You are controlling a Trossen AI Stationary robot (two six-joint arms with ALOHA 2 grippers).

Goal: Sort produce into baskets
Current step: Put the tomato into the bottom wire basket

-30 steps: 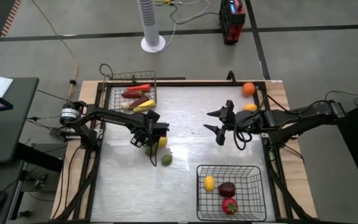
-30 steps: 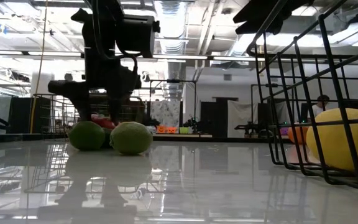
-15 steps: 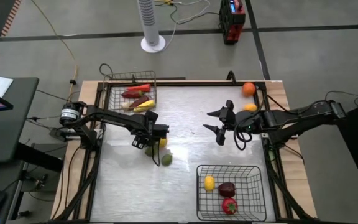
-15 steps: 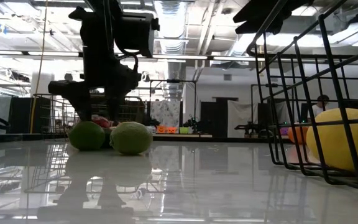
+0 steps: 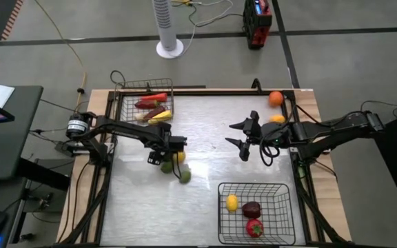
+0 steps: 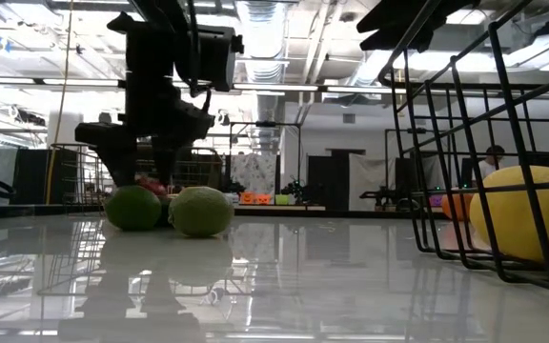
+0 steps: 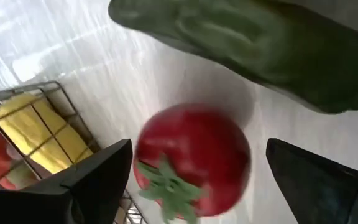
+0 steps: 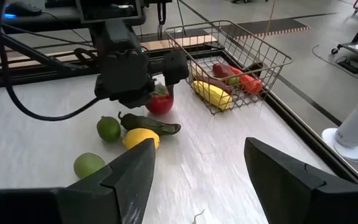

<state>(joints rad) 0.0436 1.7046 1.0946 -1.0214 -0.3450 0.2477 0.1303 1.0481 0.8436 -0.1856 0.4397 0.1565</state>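
- A red tomato (image 7: 191,158) with a green stalk lies on the white table (image 5: 205,172), just in front of the left gripper (image 7: 197,180), whose 2 fingers stand wide apart on either side of it without touching it.
- Just beside the tomato lies a long dark green pepper (image 8: 151,124), and against that a yellow lemon (image 8: 140,138).
- 2 round green limes sit near this cluster: 1 (image 8: 109,129) next to the pepper's stalk end, the other (image 5: 184,176) a little apart, toward the black basket.
- The grey basket (image 5: 124,110) stands at the table's far left corner, near the tomato, and holds long pieces: a red one (image 5: 151,101), a maroon one (image 5: 153,110) and a yellow one (image 5: 160,118).
- The black basket (image 5: 281,189) stands at the near right edge, holding a yellow piece (image 5: 232,202), a dark red piece (image 5: 251,209) and a bright red piece (image 5: 254,228).
- 2 orange fruits lie by the table's right edge, 1 (image 5: 276,98) at the far corner and 1 (image 5: 277,118) next to the right arm.
- The right gripper (image 5: 243,138) hangs over the middle of the table, well apart from the cluster, its jaws apart and holding nothing.
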